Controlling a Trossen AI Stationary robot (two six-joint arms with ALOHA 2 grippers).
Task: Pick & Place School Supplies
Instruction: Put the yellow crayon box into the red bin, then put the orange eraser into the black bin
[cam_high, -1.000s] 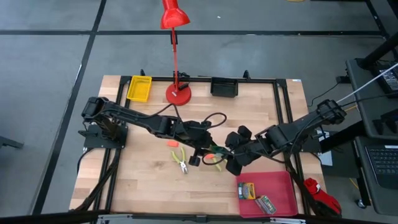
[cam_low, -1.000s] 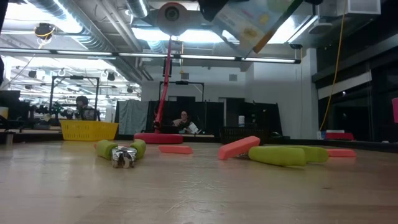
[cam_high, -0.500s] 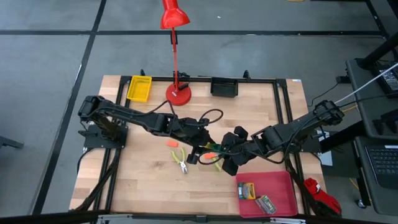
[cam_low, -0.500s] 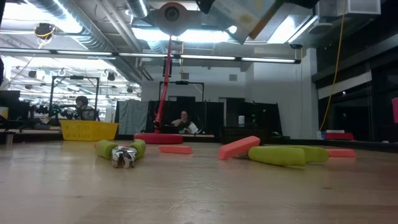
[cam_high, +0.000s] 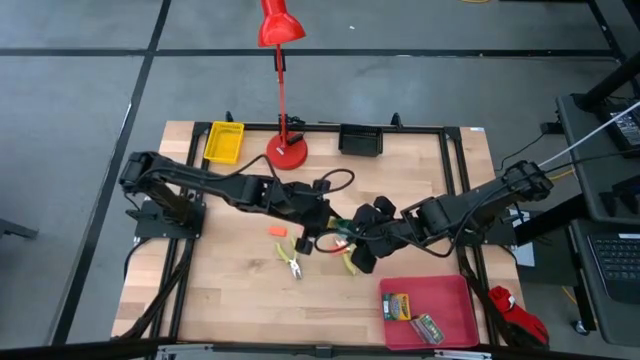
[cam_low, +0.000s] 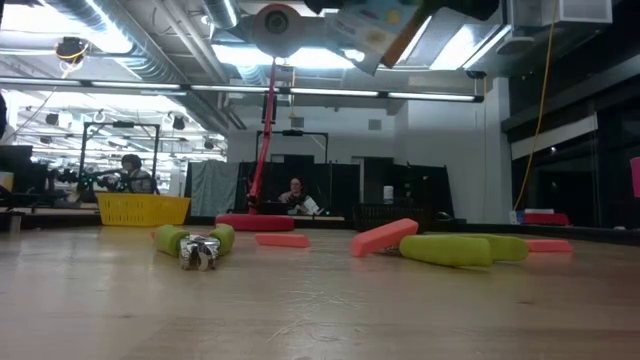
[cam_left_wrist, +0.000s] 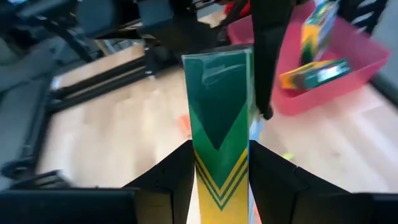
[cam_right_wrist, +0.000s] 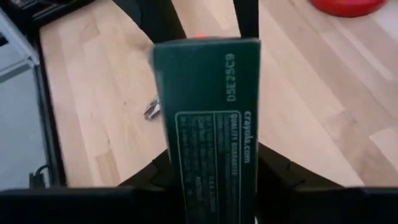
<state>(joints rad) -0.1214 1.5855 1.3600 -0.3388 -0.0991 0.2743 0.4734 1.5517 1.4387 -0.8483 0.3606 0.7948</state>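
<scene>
Crayon pack (cam_left_wrist: 219, 124) | gripped by both fingers (mid-table) | pliers (cam_high: 291, 262) beneath

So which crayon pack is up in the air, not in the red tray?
The pack held between both tools, left tool and right tool, above the table's middle. The other two packs lie in the red tray.
</scene>
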